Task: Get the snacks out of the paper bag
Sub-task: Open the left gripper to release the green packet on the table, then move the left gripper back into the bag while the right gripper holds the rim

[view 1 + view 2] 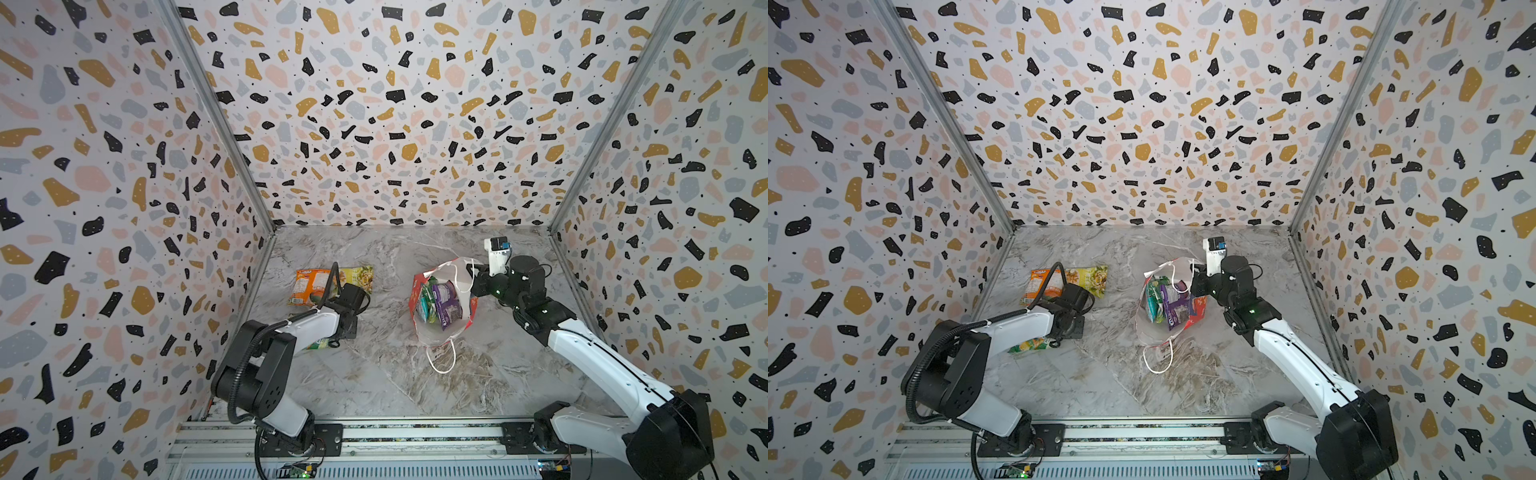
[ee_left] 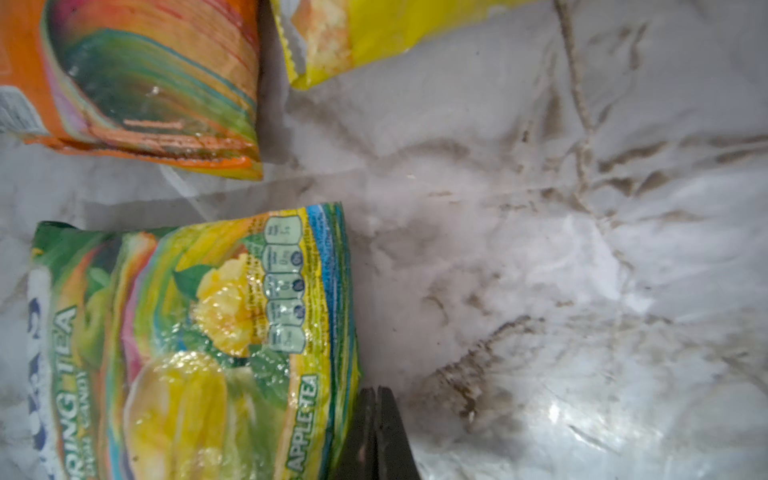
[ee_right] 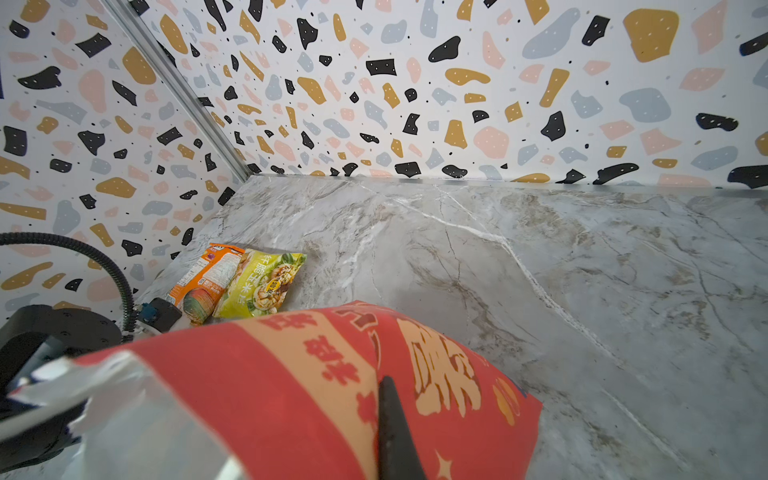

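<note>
Packets are lying out at the left of the marble tabletop [image 1: 395,374]: an orange packet [image 1: 309,286] and a yellow packet [image 1: 357,277] side by side, and nearer the robot a green-yellow apple-tea packet [image 2: 187,353]. The left gripper [image 2: 376,399] is sitting low just beside that last packet's edge, its jaws pressed together on nothing. In the middle the red paper bag [image 1: 415,293] is gaping open, with a teal-green packet [image 1: 427,300] and a purple packet [image 1: 446,303] showing inside. The right gripper [image 3: 386,415] is pinching the bag's wall, jaws closed on the paper, apparently steadying it. Unloading looks roughly half done, the left arm still busy at the apple-tea packet. Next it will be needing to open and close on that packet's edge.
</note>
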Controlling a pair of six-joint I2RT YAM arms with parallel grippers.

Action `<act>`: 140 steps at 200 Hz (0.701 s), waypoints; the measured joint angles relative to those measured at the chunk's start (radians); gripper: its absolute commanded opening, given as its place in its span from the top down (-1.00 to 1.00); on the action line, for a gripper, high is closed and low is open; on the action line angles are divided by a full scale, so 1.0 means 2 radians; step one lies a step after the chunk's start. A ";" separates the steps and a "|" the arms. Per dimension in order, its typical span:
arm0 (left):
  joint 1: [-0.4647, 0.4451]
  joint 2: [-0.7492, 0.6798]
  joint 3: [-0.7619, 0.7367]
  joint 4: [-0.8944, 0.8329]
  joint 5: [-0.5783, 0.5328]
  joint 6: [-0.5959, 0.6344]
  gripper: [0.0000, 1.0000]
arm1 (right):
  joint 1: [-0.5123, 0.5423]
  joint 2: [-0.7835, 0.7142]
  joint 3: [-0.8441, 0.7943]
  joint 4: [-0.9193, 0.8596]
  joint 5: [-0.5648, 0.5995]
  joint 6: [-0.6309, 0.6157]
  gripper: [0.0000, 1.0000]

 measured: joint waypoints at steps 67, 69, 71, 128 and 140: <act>-0.008 -0.216 0.014 0.033 0.027 0.007 0.81 | 0.003 0.000 0.000 -0.002 -0.009 -0.005 1.00; -0.010 -0.222 0.018 0.036 0.028 0.007 0.81 | 0.004 0.000 0.000 -0.002 -0.009 -0.006 1.00; -0.012 -0.227 0.021 0.039 0.030 0.007 0.81 | 0.004 0.000 0.000 -0.002 -0.009 -0.006 1.00; -0.170 -0.221 0.116 0.088 0.068 0.003 0.73 | 0.040 0.000 0.017 -0.021 -0.005 -0.027 1.00; -0.198 -0.198 0.135 0.090 0.077 0.003 0.72 | 0.046 0.002 0.026 -0.033 -0.005 -0.027 1.00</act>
